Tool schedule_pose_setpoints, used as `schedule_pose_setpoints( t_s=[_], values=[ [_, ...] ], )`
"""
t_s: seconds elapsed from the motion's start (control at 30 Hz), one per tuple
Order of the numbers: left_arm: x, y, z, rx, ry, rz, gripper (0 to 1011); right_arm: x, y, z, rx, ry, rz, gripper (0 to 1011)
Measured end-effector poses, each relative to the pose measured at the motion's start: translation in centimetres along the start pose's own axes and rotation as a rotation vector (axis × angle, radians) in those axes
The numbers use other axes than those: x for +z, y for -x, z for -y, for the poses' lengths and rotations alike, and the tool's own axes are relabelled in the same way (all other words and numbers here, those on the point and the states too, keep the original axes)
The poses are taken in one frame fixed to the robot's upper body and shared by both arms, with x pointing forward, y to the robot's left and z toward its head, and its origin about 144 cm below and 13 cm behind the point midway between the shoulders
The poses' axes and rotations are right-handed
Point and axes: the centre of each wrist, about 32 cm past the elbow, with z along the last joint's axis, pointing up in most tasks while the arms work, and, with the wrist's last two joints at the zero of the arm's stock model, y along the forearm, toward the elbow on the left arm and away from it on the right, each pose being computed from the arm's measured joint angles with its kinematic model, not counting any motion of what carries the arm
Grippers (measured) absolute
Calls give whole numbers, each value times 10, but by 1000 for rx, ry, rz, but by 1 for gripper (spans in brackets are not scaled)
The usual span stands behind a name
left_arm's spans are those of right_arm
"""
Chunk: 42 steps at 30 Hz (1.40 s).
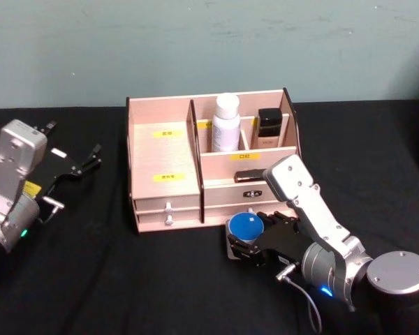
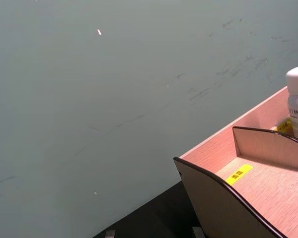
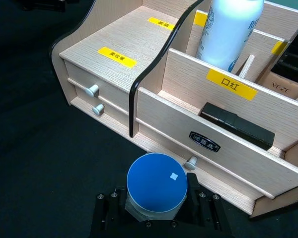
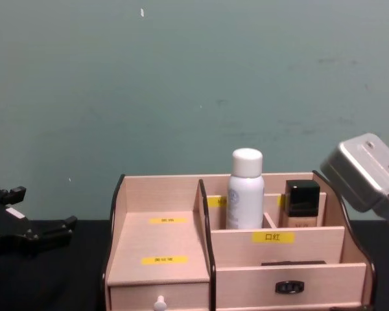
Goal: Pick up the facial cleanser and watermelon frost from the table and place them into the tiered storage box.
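Note:
A round container with a blue top (image 1: 245,226), which I take for the watermelon frost, is held low over the black table in front of the tiered storage box (image 1: 164,150). My right gripper (image 1: 246,237) is shut on it, its fingers (image 3: 108,206) on either side below the blue top (image 3: 156,181). A white bottle with a white cap (image 1: 226,124), probably the facial cleanser, stands upright in a rear compartment of the box (image 4: 162,240). My left gripper (image 1: 75,174) hovers open and empty at the table's left.
A dark-capped bottle (image 1: 269,128) stands beside the white bottle (image 4: 245,191). A flat black item (image 3: 238,124) lies in the front compartment above the drawer with the white knob (image 3: 204,142). The box's left stepped shelves (image 3: 134,47) are bare. A teal wall rises behind.

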Motion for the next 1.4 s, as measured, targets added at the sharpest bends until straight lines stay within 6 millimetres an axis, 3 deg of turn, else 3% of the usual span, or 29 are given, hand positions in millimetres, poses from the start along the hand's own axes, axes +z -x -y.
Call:
schedule_pose_setpoints(
  t_s=[0.67, 1.17, 1.4],
  values=[
    [0, 0, 0, 0, 0, 0, 1001, 3, -1, 7, 13, -41, 18, 723],
    [0, 0, 0, 0, 0, 0, 1001, 33, 6, 39, 91, -145, 103, 723],
    [0, 0, 0, 0, 0, 0, 1001, 45, 14, 45, 132, -175, 125, 723]
  ],
)
